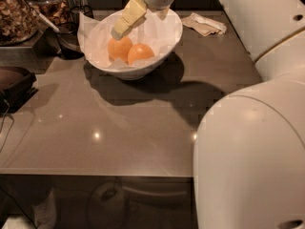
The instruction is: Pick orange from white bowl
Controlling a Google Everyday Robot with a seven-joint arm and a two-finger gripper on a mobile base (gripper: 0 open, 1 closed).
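The gripper [120, 31] is hanging over the bowl [167, 36] by the desk's [143, 128] far edge, wide open. The orange [141, 53] is lying just below, toward the bowl's near edge.

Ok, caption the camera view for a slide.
Gripper hangs over the white bowl, which holds the orange and a paler fruit.

table [119, 128] | white bowl [143, 72] far-centre | crumpled napkin [205, 24] far-right | hand [117, 32] above bowl

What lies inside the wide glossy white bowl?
Crinkled white paper, a redder orange, a paler orange left of it, the cream gripper above them. Paper hides the bowl's bottom.
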